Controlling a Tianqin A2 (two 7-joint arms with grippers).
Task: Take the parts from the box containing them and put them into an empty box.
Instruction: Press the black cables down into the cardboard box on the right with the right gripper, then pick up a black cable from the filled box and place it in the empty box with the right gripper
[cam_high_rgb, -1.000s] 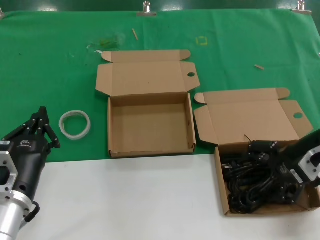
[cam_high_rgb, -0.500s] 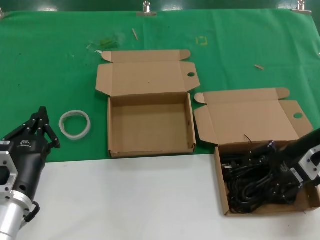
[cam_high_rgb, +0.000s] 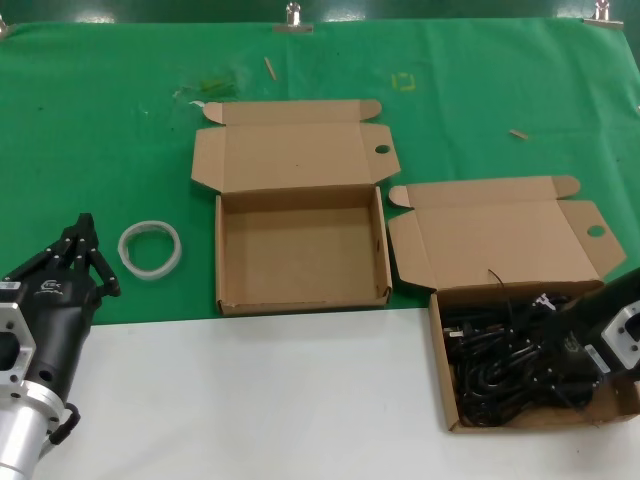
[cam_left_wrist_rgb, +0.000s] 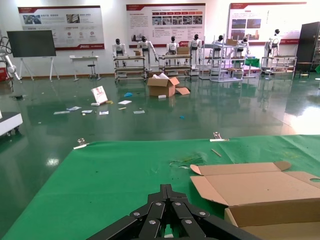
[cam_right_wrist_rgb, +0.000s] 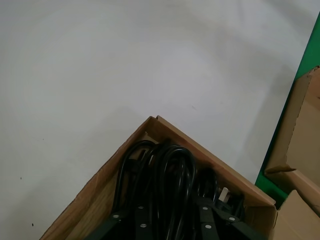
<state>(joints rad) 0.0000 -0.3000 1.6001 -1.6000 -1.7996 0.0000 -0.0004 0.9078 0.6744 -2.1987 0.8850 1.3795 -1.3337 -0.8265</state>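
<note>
**Nothing moved over yet: cords all in the starting box**

Two open cardboard boxes on the table. Empty box (cam_high_rgb: 300, 255) at centre on the green cloth (cam_high_rgb: 100, 120), lid folded back, bare inside, not a single cord in it. Box of cords (cam_high_rgb: 447, 400) to its right, at the near right corner, partly on the white tabletop (cam_high_rgb: 250, 400), holding a tangle of black power cords (cam_high_rgb: 500, 370); the same cords (cam_right_wrist_rgb: 165, 175) looped thickly in the right wrist view.

Right gripper (cam_high_rgb: 560, 350) down inside the box of cords, among the bundles. Black fingers against black cable, not pressed together, but impossible to tell how far spread or whether pinching a cord. No cord seen lifted clear of the box.

Left gripper (cam_high_rgb: 80, 255) parked at the near left, well apart from both boxes, fingertips pressed together to a point, holding nothing. White ring of tape (cam_high_rgb: 150, 248) just beside it on the cloth.

Judged from this: task at its very start. First grasp apparently under way, no transfer done. Still to do: lifting, carrying left and setting down of every bundle.
</note>
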